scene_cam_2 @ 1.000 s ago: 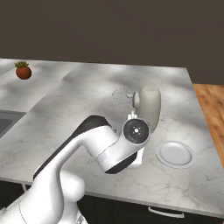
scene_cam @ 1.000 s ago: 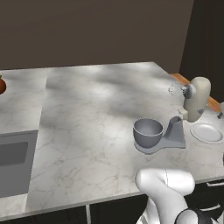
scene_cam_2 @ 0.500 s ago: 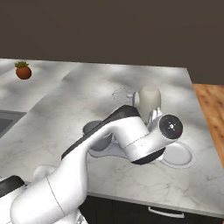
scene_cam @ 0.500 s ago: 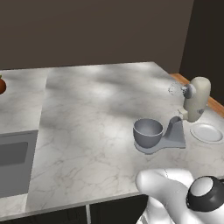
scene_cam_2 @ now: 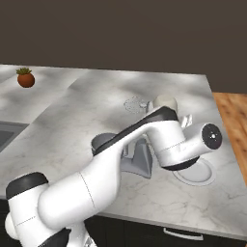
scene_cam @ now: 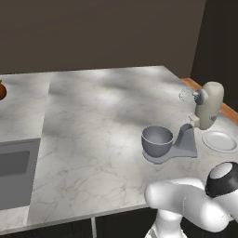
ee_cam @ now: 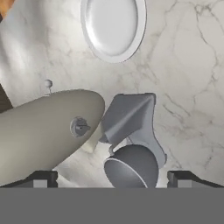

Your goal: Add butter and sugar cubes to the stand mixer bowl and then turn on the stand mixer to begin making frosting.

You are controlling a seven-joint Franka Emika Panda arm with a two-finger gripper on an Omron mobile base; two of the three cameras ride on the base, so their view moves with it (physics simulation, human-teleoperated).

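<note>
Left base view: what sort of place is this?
Likely a rendered kitchen: a marble counter with a sink set in, a stand mixer with its grey bowl, and a white plate.

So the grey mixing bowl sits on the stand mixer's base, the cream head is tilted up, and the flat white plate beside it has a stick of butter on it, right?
Not quite. The flat white plate is bare; the hand view shows nothing lying on it. The rest holds: the round grey mixing bowl sits on the grey base of the stand mixer, and the cream head is tilted up, as the left base view shows.
</note>
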